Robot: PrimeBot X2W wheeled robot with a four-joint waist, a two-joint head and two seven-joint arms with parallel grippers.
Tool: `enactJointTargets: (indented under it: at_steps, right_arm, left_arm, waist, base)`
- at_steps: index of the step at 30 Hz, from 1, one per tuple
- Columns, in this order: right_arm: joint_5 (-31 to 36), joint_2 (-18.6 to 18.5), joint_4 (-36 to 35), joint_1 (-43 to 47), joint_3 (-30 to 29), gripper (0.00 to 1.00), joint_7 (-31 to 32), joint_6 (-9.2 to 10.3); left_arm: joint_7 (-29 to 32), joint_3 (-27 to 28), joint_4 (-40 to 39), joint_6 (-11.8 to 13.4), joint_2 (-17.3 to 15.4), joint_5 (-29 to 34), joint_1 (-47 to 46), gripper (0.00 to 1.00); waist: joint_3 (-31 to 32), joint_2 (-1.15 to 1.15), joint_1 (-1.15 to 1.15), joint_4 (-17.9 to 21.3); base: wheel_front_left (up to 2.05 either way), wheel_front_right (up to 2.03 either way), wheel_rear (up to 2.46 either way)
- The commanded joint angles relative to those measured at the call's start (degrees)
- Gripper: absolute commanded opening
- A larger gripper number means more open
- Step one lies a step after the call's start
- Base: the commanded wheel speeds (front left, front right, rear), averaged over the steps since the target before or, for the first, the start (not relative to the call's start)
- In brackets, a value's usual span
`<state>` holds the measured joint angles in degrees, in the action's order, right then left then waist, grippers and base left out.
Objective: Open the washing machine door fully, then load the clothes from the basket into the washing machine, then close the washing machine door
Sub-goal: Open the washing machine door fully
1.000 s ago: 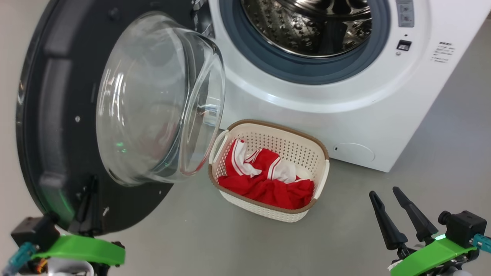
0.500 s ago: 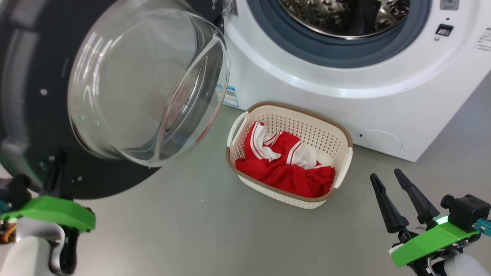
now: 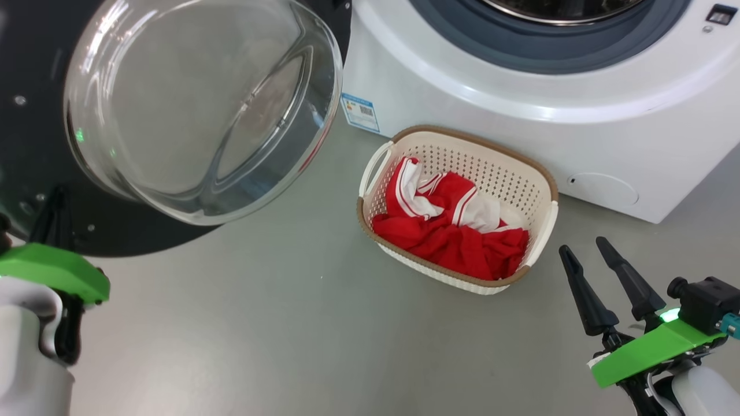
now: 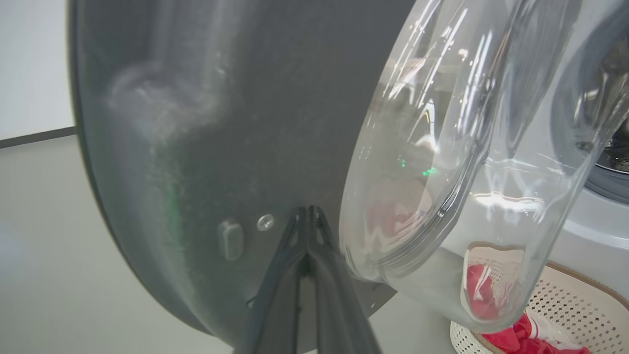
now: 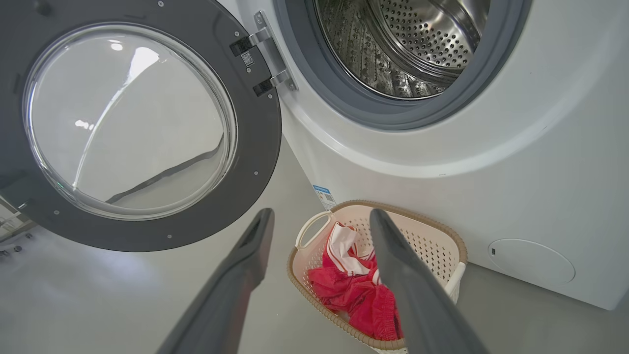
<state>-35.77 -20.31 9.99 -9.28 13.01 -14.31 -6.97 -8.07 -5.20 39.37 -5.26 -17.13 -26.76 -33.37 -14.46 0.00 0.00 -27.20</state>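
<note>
Washing machine door (image 5: pixel 255 123) open wide, clothes (image 3: pixel 457 245) in basket (image 3: pixel 546 190) on floor (image 3: pixel 289 323).
Left gripper (image 4: pixel 307 212) jaws pressed together, tips at the door's dark inner face, glass bowl (image 4: pixel 442 147) just to their right; contact unclear. Right gripper (image 3: pixel 583 247) jaws spread wide, empty; basket just ahead of them, washing machine (image 3: pixel 462 98) beyond.

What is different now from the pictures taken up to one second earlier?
The washing machine door swung wider open, away from the basket, uncovering the blue sticker on the washing machine; the shut left gripper stays with its tips at the door's inner face. The head camera shifted too. The clothes still lie in the basket, and the right gripper remains open and empty.
</note>
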Motion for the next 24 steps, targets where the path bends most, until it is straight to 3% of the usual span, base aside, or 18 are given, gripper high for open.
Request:
enactJointTargets:
  at_steps: [1,8,24]
  right_arm:
    - [0.5,-1.0,-1.5,-1.4,1.5,1.0,-0.7,-0.52]
    - [0.3,-1.8,-1.3,-2.7,2.2,1.0,-0.7,-0.52]
    - [-0.2,-1.3,-0.8,-2.9,2.8,1.0,-0.7,-0.52]
  left_arm:
    - [0.0,1.5,0.9,0.0,-4.4,0.8,-3.9,0.0]
    - [-0.5,-0.3,9.0,-0.6,-4.8,1.6,-9.8,0.0]
    - [-3.5,-3.5,18.9,-1.8,-4.9,1.8,-14.9,0.0]
  waist:
    - [-1.4,0.0,0.0,-0.9]
    - [-2.7,0.0,0.0,-1.9]
    - [-1.9,0.0,0.0,-2.0]
  base:
    - [0.0,0.0,0.0]
    - [0.0,0.0,0.0]
    - [0.0,0.0,0.0]
